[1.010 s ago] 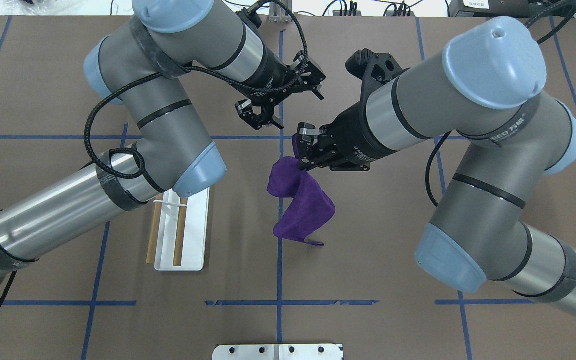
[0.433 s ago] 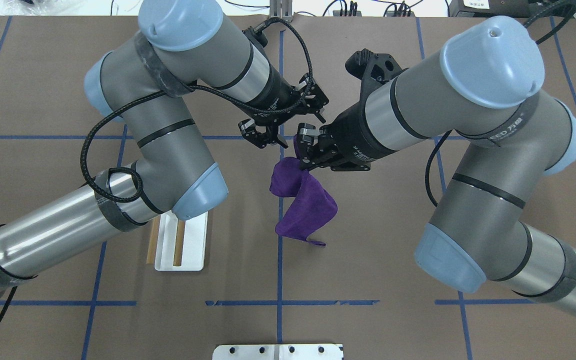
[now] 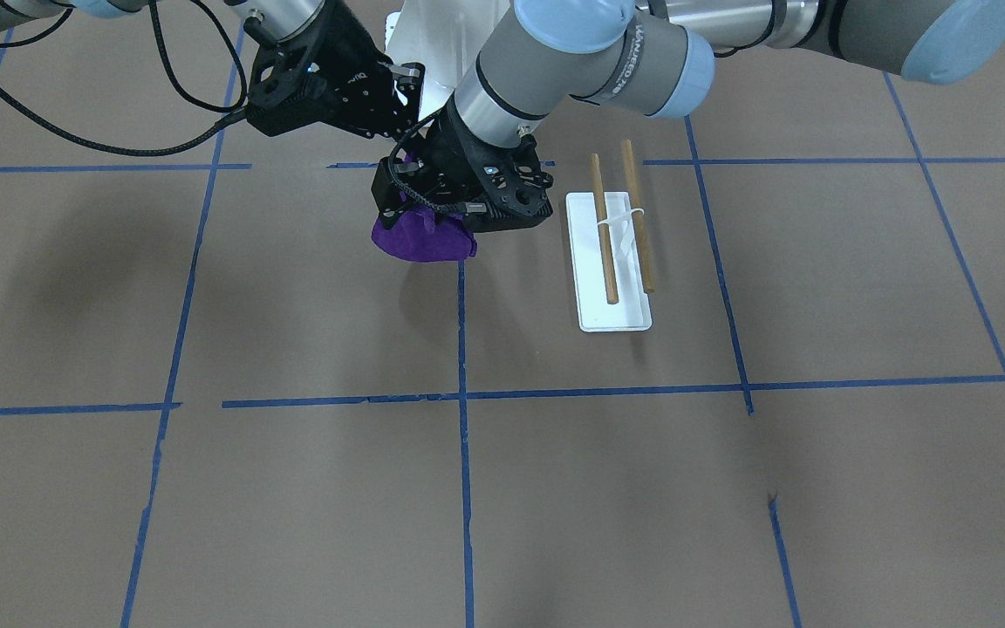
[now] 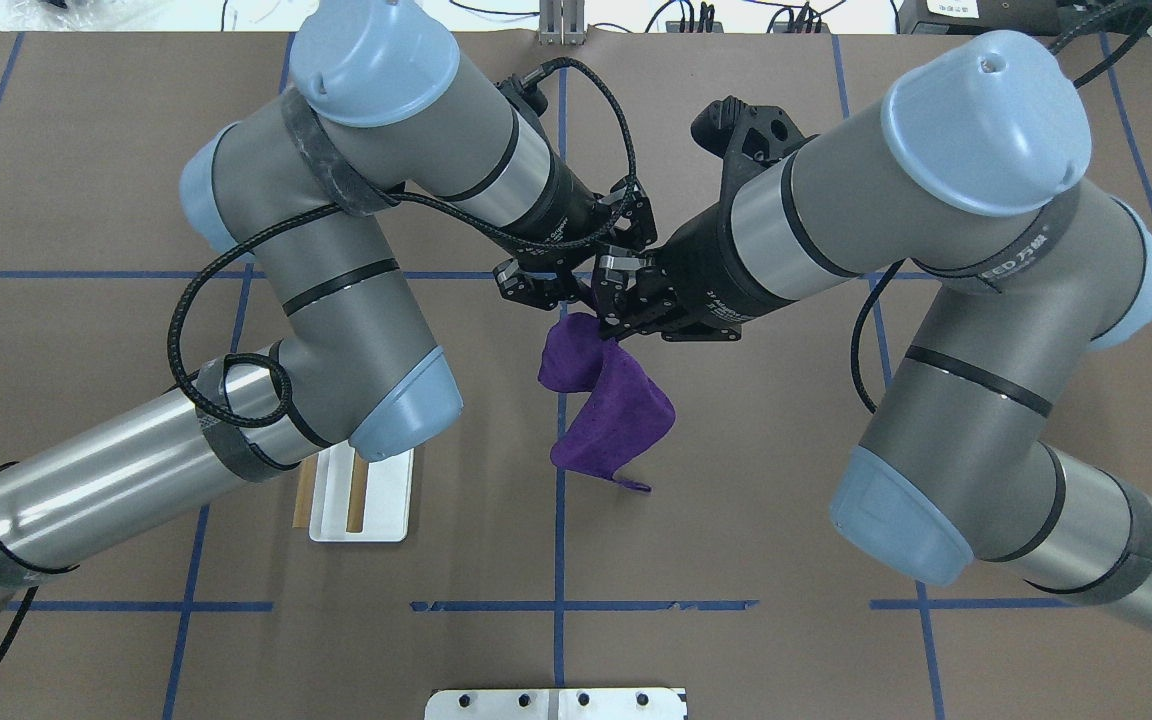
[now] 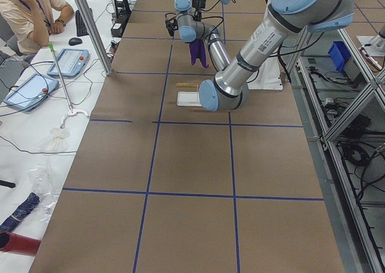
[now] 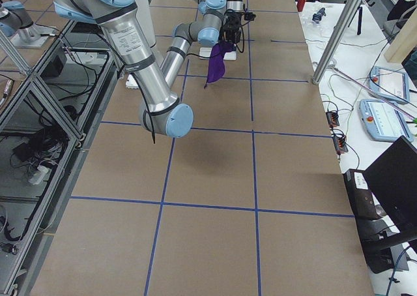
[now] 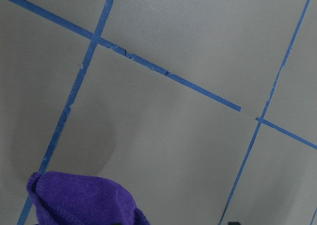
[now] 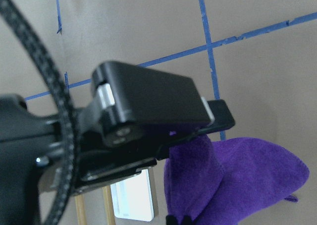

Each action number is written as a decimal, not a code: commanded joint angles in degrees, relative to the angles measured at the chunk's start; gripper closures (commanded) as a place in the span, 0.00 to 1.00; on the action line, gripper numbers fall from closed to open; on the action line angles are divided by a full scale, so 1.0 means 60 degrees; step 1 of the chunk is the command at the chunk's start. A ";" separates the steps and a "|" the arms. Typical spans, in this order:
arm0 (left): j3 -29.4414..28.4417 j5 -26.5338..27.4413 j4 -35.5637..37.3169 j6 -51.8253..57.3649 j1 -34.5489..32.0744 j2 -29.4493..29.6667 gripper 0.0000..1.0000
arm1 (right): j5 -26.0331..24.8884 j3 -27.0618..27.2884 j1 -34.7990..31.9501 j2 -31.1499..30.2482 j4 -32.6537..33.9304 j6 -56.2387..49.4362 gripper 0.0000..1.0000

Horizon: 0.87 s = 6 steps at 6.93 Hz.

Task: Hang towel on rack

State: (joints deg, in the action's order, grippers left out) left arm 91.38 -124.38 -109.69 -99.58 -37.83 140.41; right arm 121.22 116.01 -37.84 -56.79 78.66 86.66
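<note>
The purple towel (image 4: 604, 410) hangs in a fold from my right gripper (image 4: 604, 312), which is shut on its top corner above the table's middle. My left gripper (image 4: 541, 288) is open, right beside the right gripper at the towel's top edge; whether it touches the cloth is hidden. The towel also shows in the front view (image 3: 422, 242) and the right wrist view (image 8: 237, 180), below a black finger (image 8: 148, 101) of the left gripper. The rack (image 3: 611, 305), a white base with two wooden dowels (image 3: 605, 235), stands to the robot's left, half hidden under my left elbow in the overhead view (image 4: 376, 505).
A white bolted metal plate (image 4: 556, 703) sits at the table's near edge. A white pedestal (image 3: 433, 35) stands behind the grippers. Blue tape lines (image 4: 559, 560) grid the brown table. An operator (image 5: 30, 11) sits beyond the far side.
My left gripper has moved right and down toward the right gripper and the towel's top. The left elbow now covers more of the rack. The right gripper and towel have stayed put.
</note>
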 commanded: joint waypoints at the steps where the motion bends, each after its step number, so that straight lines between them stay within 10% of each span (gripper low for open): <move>1: 0.0019 0.0075 0.0001 0.0262 0.0007 -0.0023 1.00 | 0.0012 0.0000 -0.0094 -0.0099 0.0000 -0.0015 1.00; 3: 0.0048 0.0221 0.0015 0.0293 -0.0008 -0.0154 1.00 | 0.0012 0.0000 -0.0095 -0.0086 0.0000 -0.0015 1.00; 4: 0.0077 0.0294 0.0001 0.0294 -0.0008 -0.0141 1.00 | -0.0017 0.0073 -0.0095 -0.0100 0.0000 0.0000 0.01; 6: 0.0209 0.0310 0.0015 0.0294 -0.0008 -0.0155 1.00 | 0.0012 0.0495 -0.0284 -0.0391 0.0015 -0.0015 0.00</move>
State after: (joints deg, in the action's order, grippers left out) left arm 92.24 -122.65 -109.62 -97.83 -37.88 139.57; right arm 121.21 117.40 -39.03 -58.04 78.72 86.63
